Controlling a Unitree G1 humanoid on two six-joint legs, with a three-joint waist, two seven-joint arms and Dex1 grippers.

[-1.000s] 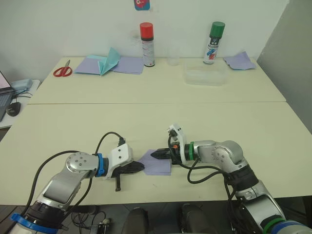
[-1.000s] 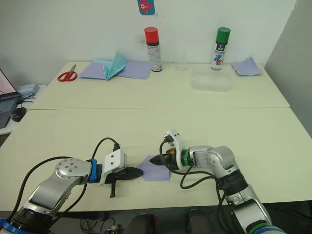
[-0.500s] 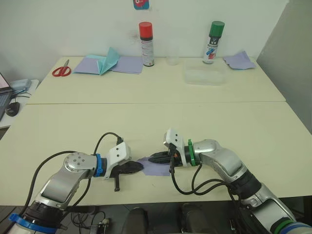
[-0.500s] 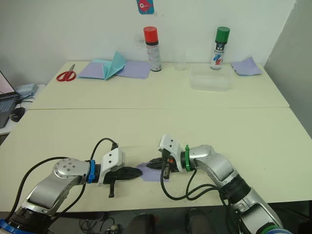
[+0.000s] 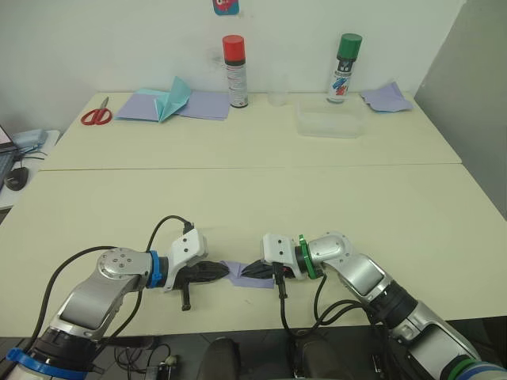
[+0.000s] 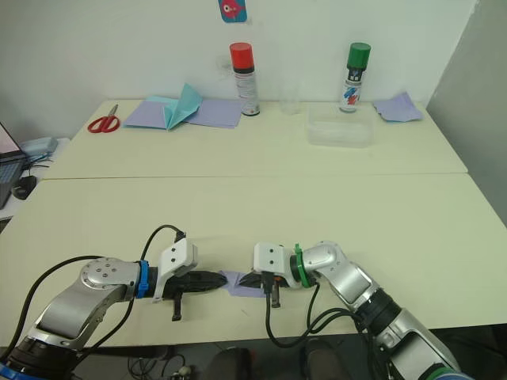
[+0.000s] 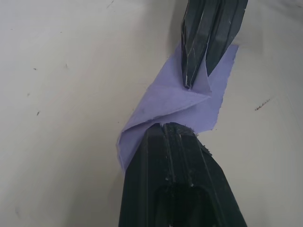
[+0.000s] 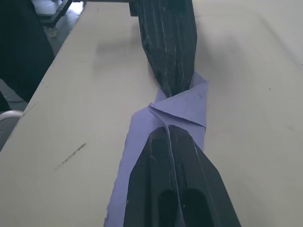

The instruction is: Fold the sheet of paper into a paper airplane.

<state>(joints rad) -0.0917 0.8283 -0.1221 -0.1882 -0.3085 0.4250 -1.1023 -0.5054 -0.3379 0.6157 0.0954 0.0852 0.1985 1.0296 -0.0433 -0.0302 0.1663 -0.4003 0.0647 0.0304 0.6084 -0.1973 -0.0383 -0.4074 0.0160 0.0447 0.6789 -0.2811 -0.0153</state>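
Judging by the layered flaps, you are only partway through: the thin lavender sheet of paper (image 7: 189,101) shows a few creased triangular folds but no dart shape yet. It lies flat on the cream counter (image 5: 253,198), pinned between your two tools, which meet nose to nose. Your left tool (image 5: 222,271) has its black fingers closed together on one edge; your right tool (image 5: 248,271) is likewise closed on the opposite edge. Wing folds and sharpening the point remain.

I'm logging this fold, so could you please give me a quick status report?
Left gripper and right gripper both shut on the sheet of paper, tips facing each other. Paper partly folded, on the table. Nothing in the way.
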